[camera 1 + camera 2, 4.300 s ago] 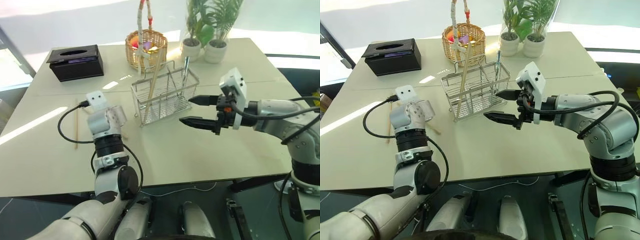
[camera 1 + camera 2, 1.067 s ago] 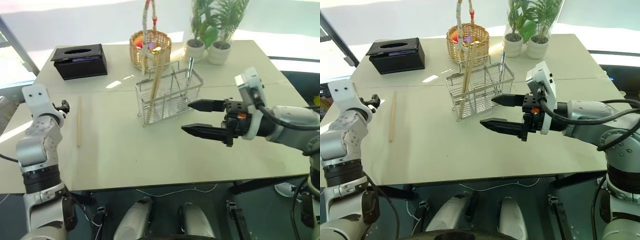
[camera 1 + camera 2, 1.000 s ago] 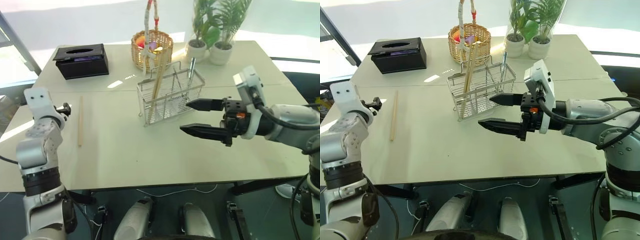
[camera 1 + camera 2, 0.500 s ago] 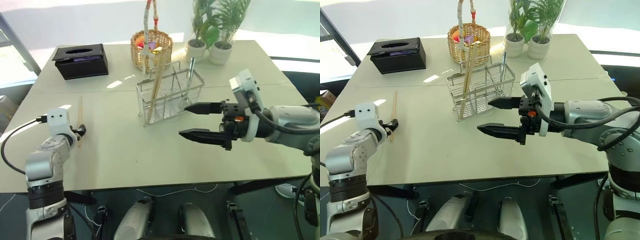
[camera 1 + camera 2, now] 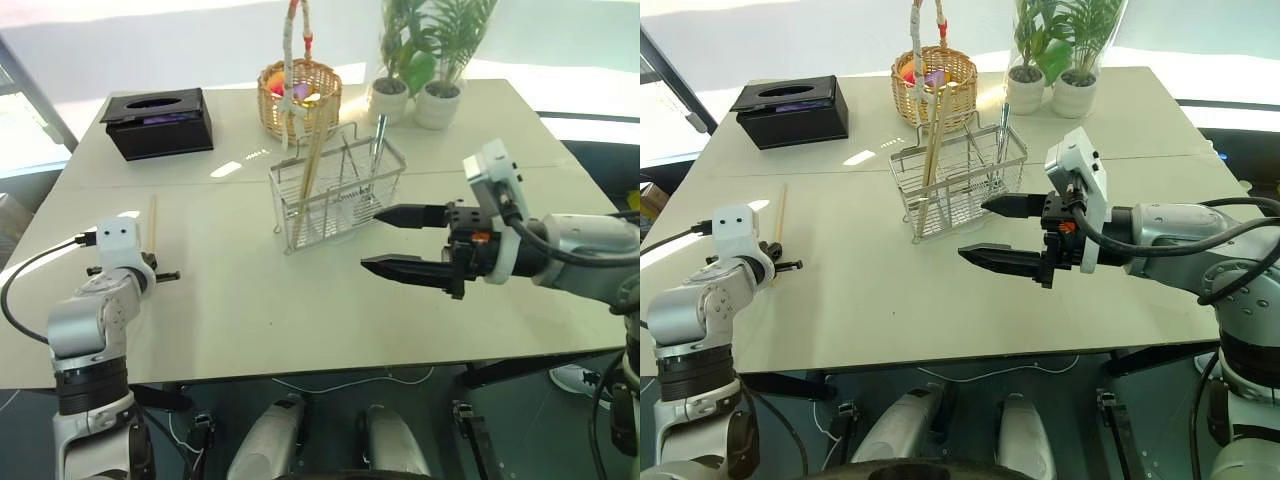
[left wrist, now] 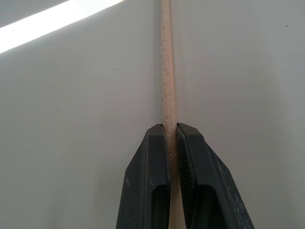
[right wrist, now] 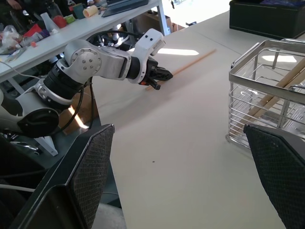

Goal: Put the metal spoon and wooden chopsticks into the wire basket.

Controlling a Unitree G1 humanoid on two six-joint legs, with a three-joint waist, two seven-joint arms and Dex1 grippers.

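The wire basket (image 5: pixel 335 195) stands mid-table. Two wooden chopsticks lean inside it, and the metal spoon (image 5: pixel 379 135) stands upright in it. Another wooden chopstick (image 5: pixel 153 218) lies flat on the table at the left. My left gripper (image 6: pixel 170 130) is shut on that chopstick's near end, low over the tabletop. The right wrist view also takes in this left gripper (image 7: pixel 159 75) and the lying chopstick (image 7: pixel 195 61). My right gripper (image 5: pixel 372 238) hovers open just right of the basket, pointing left, with nothing between its fingers.
A black tissue box (image 5: pixel 158 122) sits at the back left. A round wicker basket (image 5: pixel 300 95) with a tall handle is behind the wire basket. Two potted plants (image 5: pixel 415 95) stand at the back right. The table's left edge (image 5: pixel 40 215) lies close to my left arm.
My left arm moved low over the table and its fingers closed on the lying chopstick's near end. The right gripper has held its place, open.
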